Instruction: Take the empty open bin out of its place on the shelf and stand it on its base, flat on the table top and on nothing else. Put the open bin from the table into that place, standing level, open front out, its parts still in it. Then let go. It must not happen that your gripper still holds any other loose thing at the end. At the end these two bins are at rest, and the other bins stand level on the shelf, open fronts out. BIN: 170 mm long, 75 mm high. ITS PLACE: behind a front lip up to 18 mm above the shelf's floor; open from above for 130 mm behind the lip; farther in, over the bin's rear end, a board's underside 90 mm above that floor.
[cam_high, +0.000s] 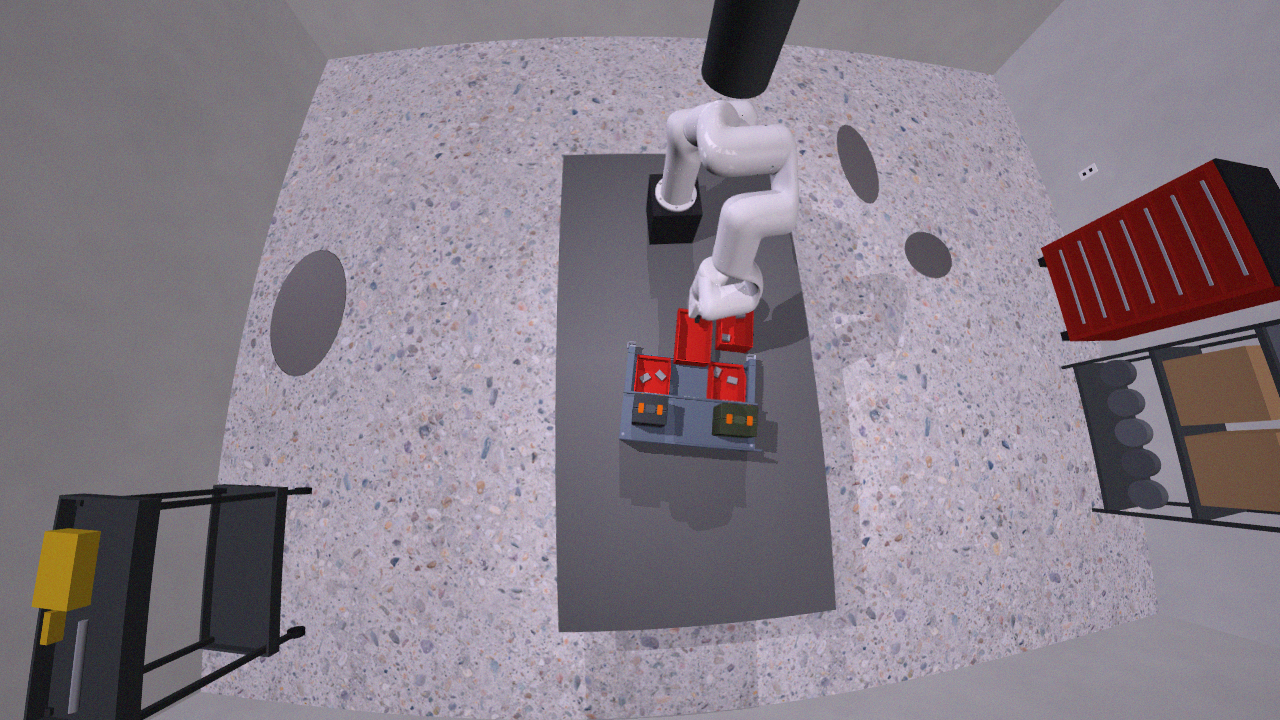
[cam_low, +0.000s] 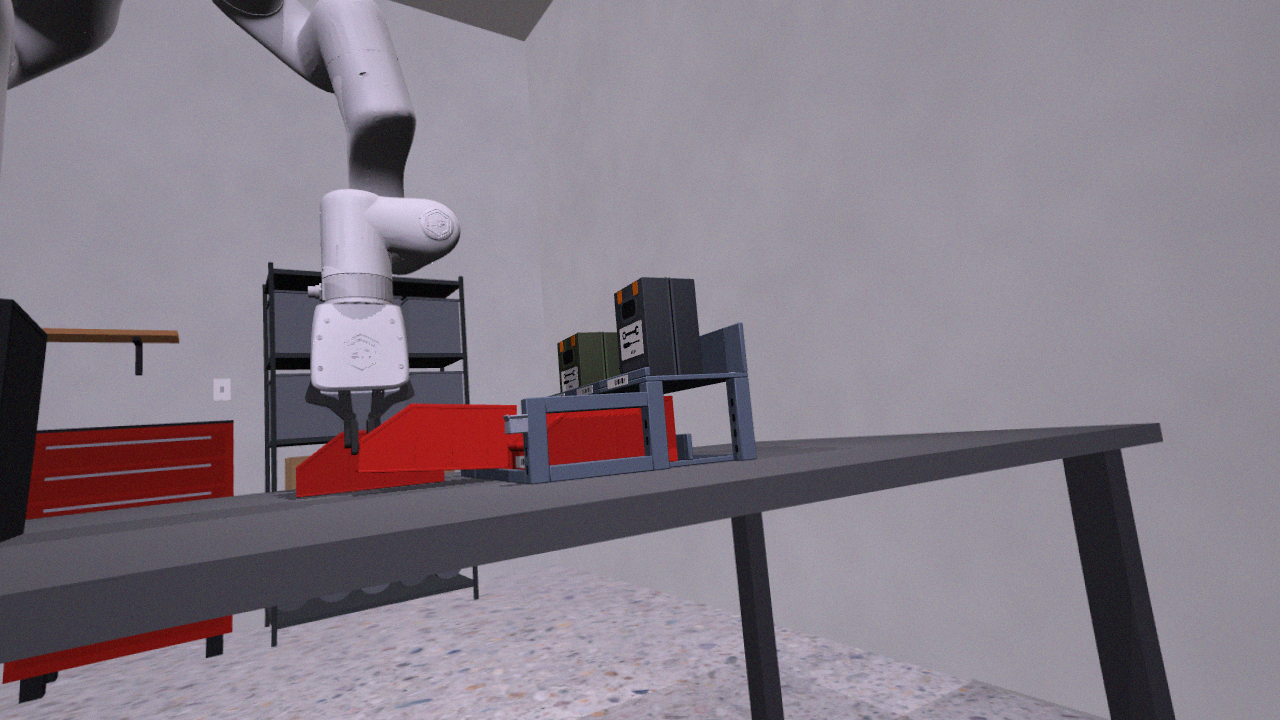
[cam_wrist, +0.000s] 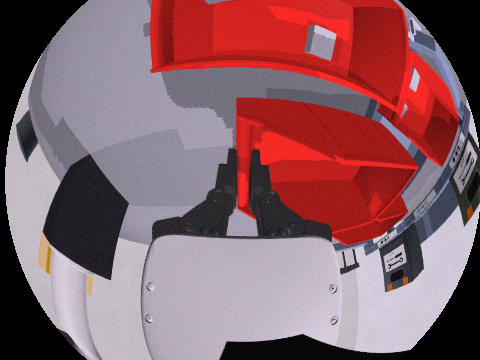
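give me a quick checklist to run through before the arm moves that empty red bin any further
1. Grip: gripper is shut on the empty bin, pinching its front wall. Ok.
2. Bin out of the shelf: top view shows the middle slot vacant. Ok.
3. Bin level: in the exterior view its side looks level. Ok.
4. Bin resting on the table: contact under it is not visible. Cannot tell.
5. Clearance from the loaded bin: it sits right beside the held bin; the gap is unclear. Cannot tell.
6. Other shelf bins: level, parts inside. Ok.
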